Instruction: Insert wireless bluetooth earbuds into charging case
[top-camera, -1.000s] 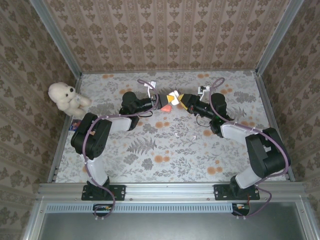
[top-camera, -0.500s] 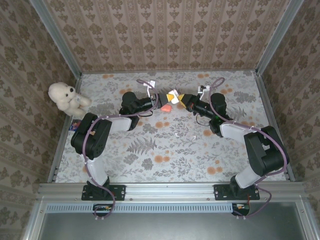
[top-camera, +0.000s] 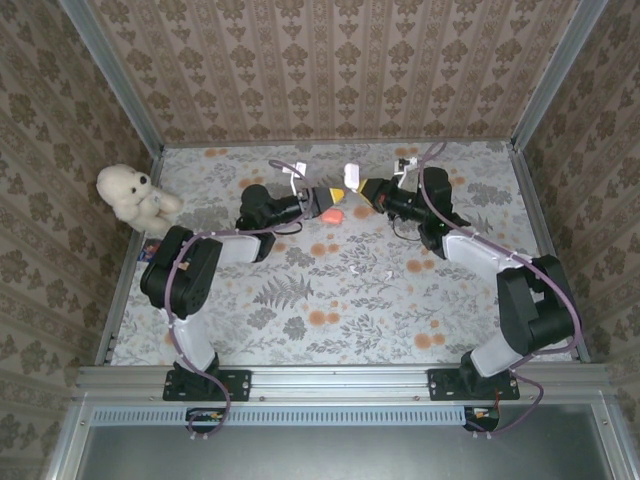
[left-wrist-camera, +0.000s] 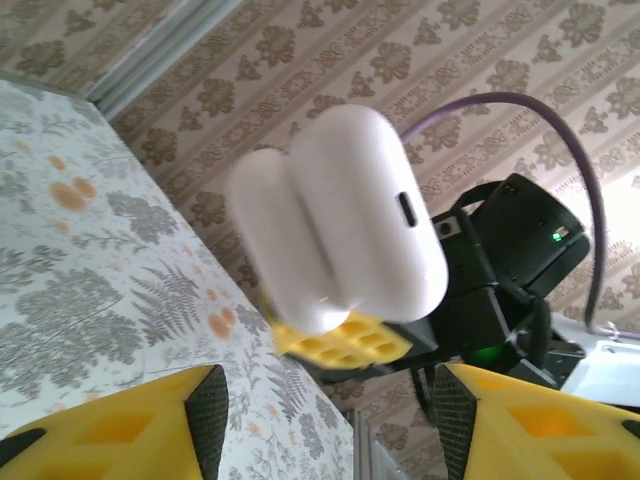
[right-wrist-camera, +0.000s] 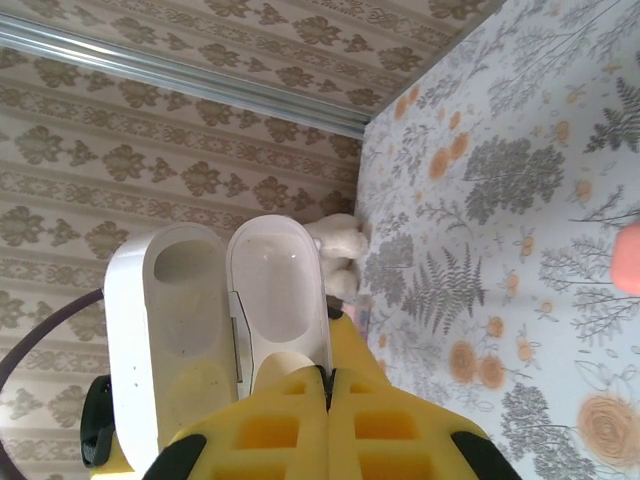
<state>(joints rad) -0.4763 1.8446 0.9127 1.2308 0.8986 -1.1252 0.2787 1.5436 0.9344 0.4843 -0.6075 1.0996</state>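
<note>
A teddy bear (top-camera: 130, 195) sat at the left edge of the table (top-camera: 300, 310). At far centre the left gripper (top-camera: 328, 196) hovered with its yellow fingers spread wide, nothing between them. Just beside it lay an orange-red rounded piece (top-camera: 333, 212) (too blurred to tell case from bud). Facing it, the white charging case (left-wrist-camera: 340, 220) hung above the table, lid open, one half pinched in the closed jaws of the right gripper (right-wrist-camera: 328, 385). A pale speck (top-camera: 385, 272) lay nearer the arms, too small to identify

Top view overhead, facing down; wrist views close, share white case (left-wrist-camera: 335, 215).
</note>
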